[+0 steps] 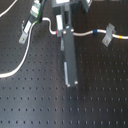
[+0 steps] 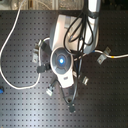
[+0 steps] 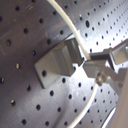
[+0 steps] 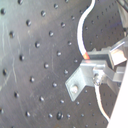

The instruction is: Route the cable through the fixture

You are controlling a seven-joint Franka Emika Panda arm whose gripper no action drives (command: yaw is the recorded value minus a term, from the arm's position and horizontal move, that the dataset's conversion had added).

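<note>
Cable point(image 1: 82, 34) looks thin, light & floppy, best pinched near fixture point(image 3: 57, 60); end effector point(image 3: 97, 67) seems clamped on it.

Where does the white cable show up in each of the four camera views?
First exterior view: the cable crosses the upper part, then drops to the first exterior view's left edge.
Second exterior view: it loops along the second exterior view's left side.
First wrist view: it arcs past a grey clip.
Second wrist view: it runs past a clip.
Shared landmark: the black perforated board.
</note>
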